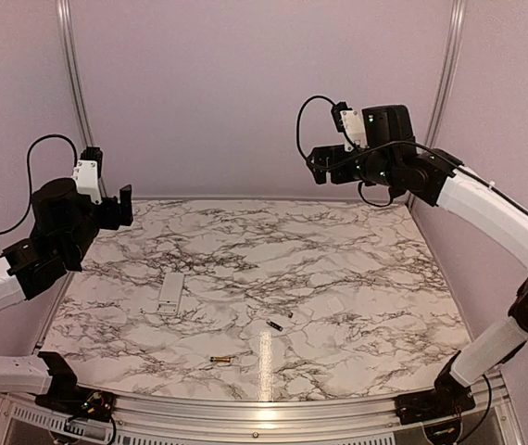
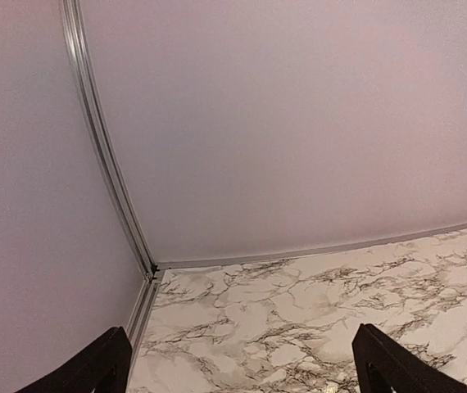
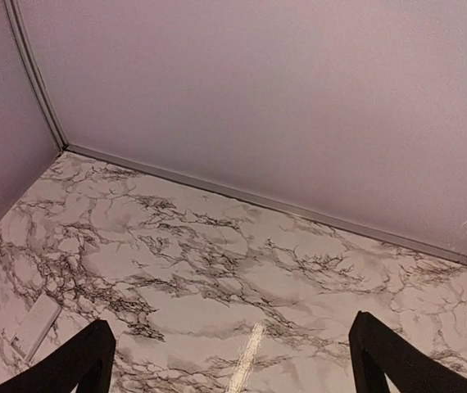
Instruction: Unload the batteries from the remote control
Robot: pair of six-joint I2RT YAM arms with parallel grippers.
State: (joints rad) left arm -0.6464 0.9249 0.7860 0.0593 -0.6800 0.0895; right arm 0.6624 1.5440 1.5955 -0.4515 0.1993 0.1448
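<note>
One battery (image 1: 220, 358) lay loose near the front edge of the desk (image 1: 357, 278), the remote control (image 1: 170, 290) further back. The left tool (image 2: 242, 364) and right tool (image 3: 232, 360) hung high, spread, empty. A careless sweep might roll that battery off.

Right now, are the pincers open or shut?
Left pincer: open, holding nothing.
Right pincer: open, holding nothing.
</note>
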